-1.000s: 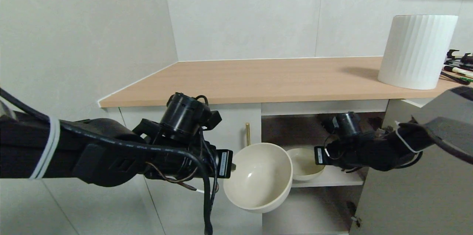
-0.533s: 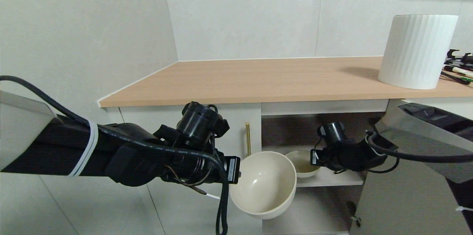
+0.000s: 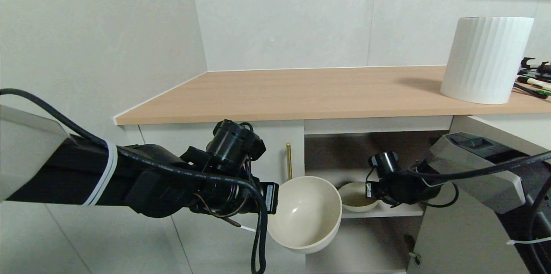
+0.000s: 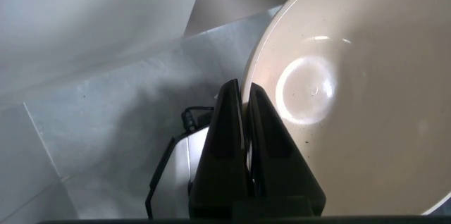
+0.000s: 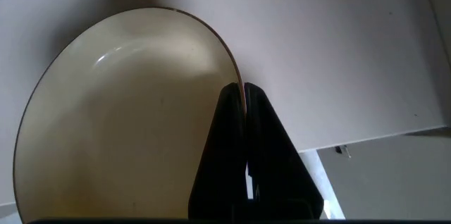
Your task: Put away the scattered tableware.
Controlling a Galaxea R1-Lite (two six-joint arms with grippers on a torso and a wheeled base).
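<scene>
walls [image 3: 284,15]: glossy white tile
worktop [image 3: 301,93]: light wood, 12 o'clock
cabinet [image 3: 379,125]: open, 5 o'clock
canister [image 3: 486,58]: white, 2 o'clock

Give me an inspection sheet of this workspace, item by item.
Surface: wooden countertop above an open cabinet.
Job's things: large cream bowl tilted before the cabinet; small bowl at its shelf.
Clutter: white ribbed container and utensils, countertop's right end.
Pincers: left pincer shut on large bowl's rim; right pincer shut on small bowl's rim.
Cables: black cable hangs off left arm.
Surroundings: tiled wall, brass handle.
</scene>
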